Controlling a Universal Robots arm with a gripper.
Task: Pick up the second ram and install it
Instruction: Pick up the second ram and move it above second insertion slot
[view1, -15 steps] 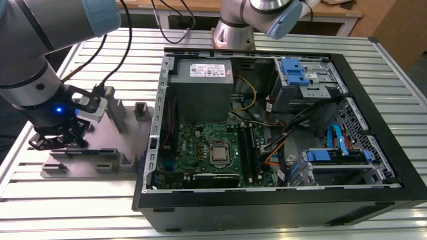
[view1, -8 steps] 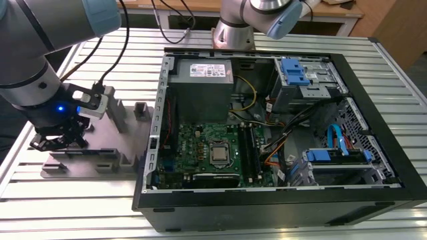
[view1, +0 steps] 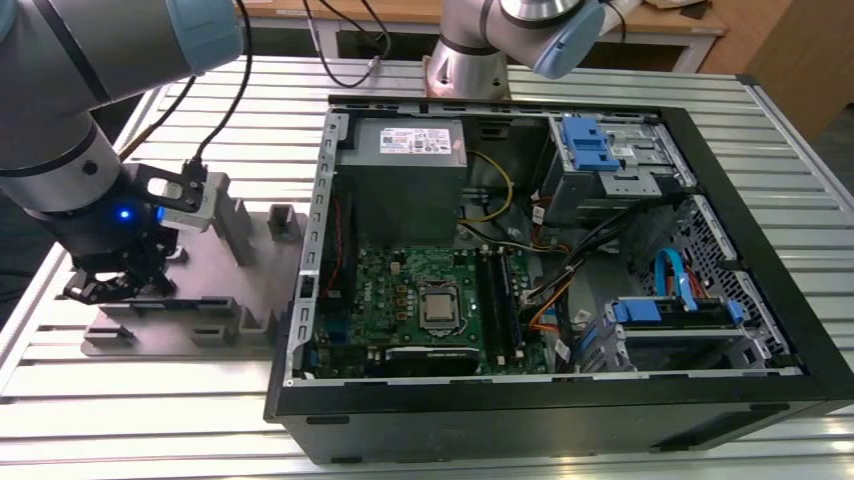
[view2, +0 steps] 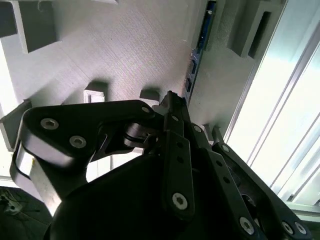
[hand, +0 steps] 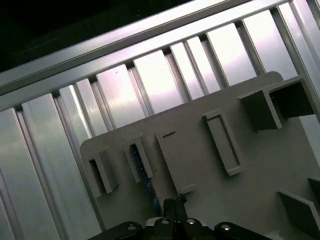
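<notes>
A black gripper (view1: 104, 285) at the end of a grey jointed robot arm (view1: 60, 150) was seen low over a grey plastic holder plate with raised blocks (view1: 200, 330), at the exterior view's left. A small blue light (view1: 124, 213) was lit on the arm's wrist. The plate was laid on a slatted aluminium table (view1: 134, 400), just beside an open black computer case (view1: 534, 420). Inside the case a green motherboard (view1: 387, 290) with a square silver processor socket (view1: 438, 305) was shown. A grey metal power supply box (view1: 400, 150) was placed farther from the camera, and a blue plastic drive bracket (view1: 587, 145) toward the exterior view's right.
</notes>
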